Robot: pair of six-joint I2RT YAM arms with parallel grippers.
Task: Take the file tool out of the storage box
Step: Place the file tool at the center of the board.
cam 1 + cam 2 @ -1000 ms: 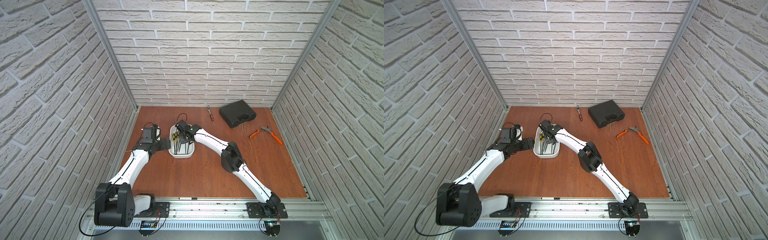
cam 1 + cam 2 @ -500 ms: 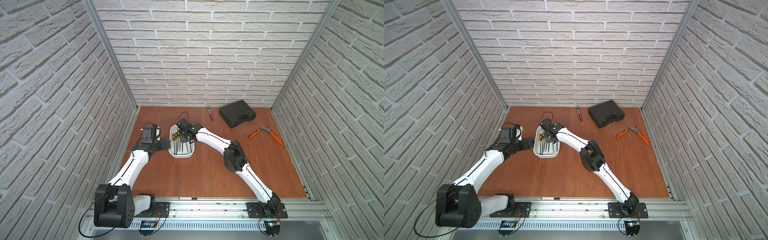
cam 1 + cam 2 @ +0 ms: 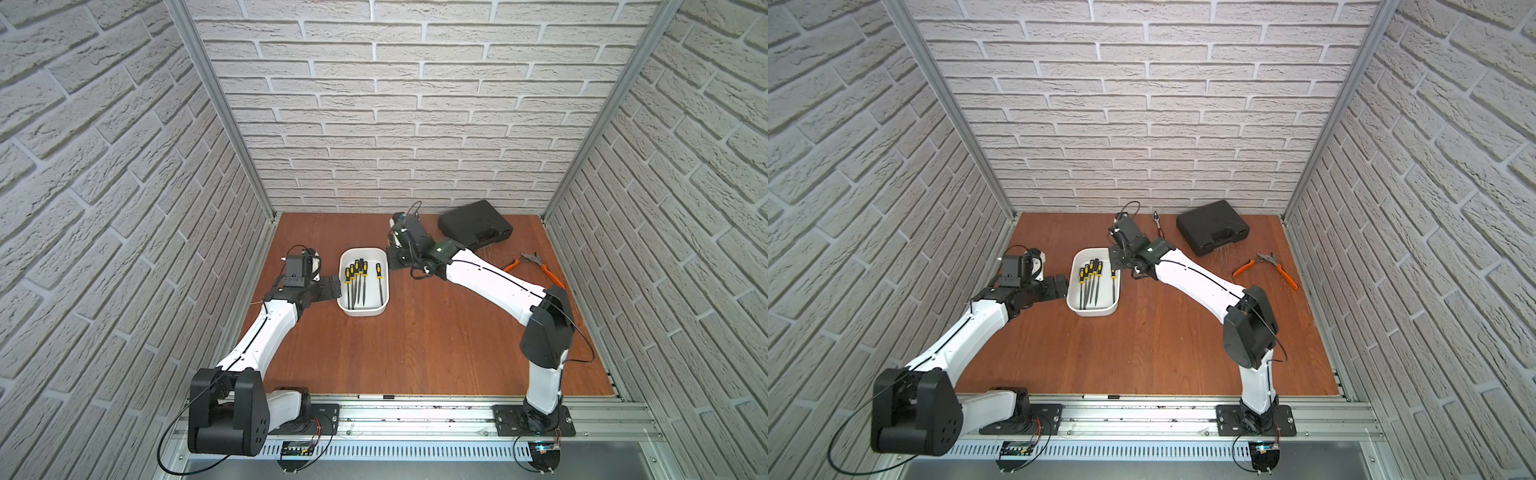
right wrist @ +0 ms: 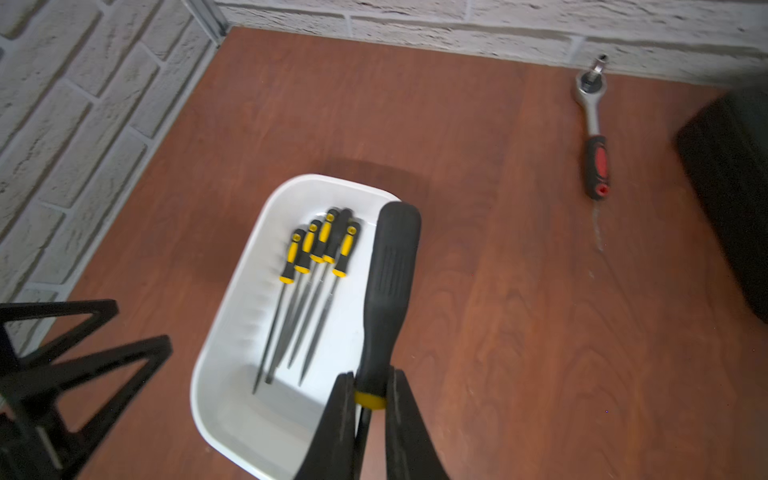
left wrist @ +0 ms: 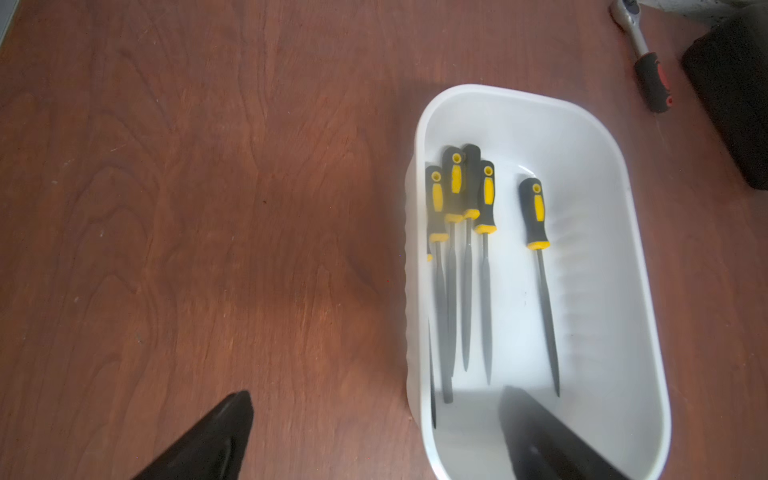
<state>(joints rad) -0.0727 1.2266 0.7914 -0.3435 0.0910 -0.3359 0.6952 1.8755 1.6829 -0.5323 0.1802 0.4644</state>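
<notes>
Two white robot arms are reaching across a brown wooden table from its near edge, inside a booth with white brick walls.

Nearest, the left gripper is hovering at the left wall of the storage box. Its jaws are standing wide apart and holding nothing. In the left wrist view, one finger is hanging over the bare table and the other is hanging over the inside of the box.

The storage box, a white rounded tub, is sitting left of the table's middle. Files with black and yellow handles are lying in it, handles toward the back wall. Five files are crowding together by its left wall, and one file is lying apart toward the right.

Just past the box's far right corner, the right gripper is pinching another file at the yellow collar below its handle. The black handle is sticking out beyond the fingertips, raised above the box's right rim. The blade is hidden behind the fingers, so whether it is fully clear of the box cannot be told.

Farther back, a ratchet wrench with a red and black grip is lying near the back wall. To its right, a closed black case is sitting, and orange-handled pliers are lying by the right wall.
</notes>
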